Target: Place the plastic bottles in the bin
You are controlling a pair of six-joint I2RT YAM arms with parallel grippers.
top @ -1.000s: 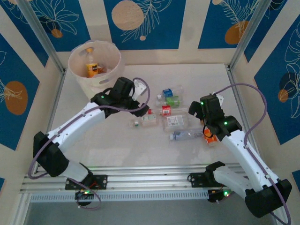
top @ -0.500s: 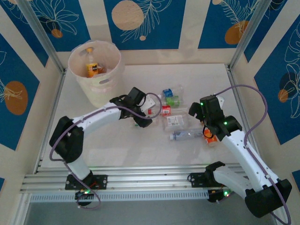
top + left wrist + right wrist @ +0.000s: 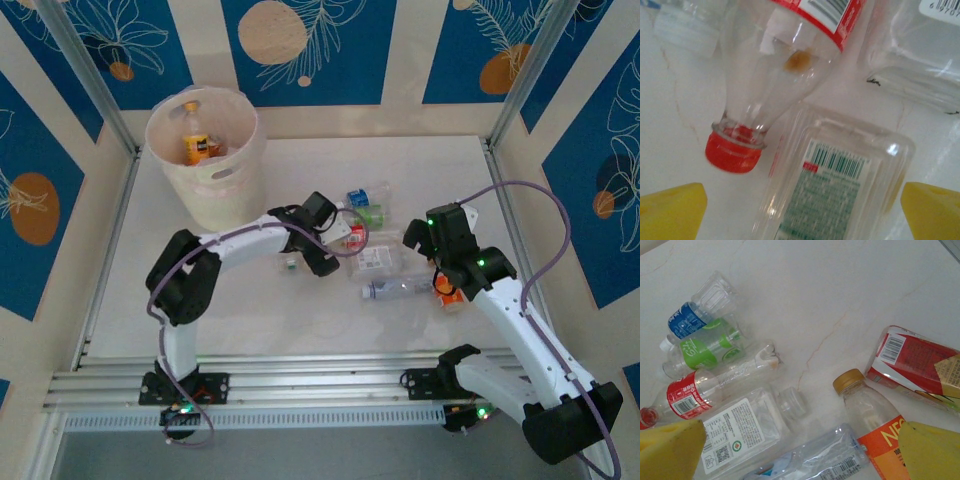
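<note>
Translucent bin [image 3: 220, 195] holds orange bottle [image 3: 197, 146]; left pincer [image 3: 800, 215] spread astride clear bottle [image 3: 840, 190]; right pincer [image 3: 800, 450] spread.

The white, faintly veined tabletop [image 3: 250, 310] carries the pale round bin [image 3: 215, 195] at its far left corner. Near the middle, bottles lie on their sides. A blue-labelled bottle [image 3: 687, 320] is just beside a green-labelled bottle [image 3: 702, 351]. Nearby are a red-labelled bottle [image 3: 687, 396] and a white-labelled clear bottle [image 3: 740, 432]. An orange-labelled bottle [image 3: 880, 435] lies near a red pack [image 3: 912, 360].

A red-capped clear bottle [image 3: 785, 65] lies just beside a clear container with a green-printed label [image 3: 840, 190] between the spread yellow jaws.
</note>
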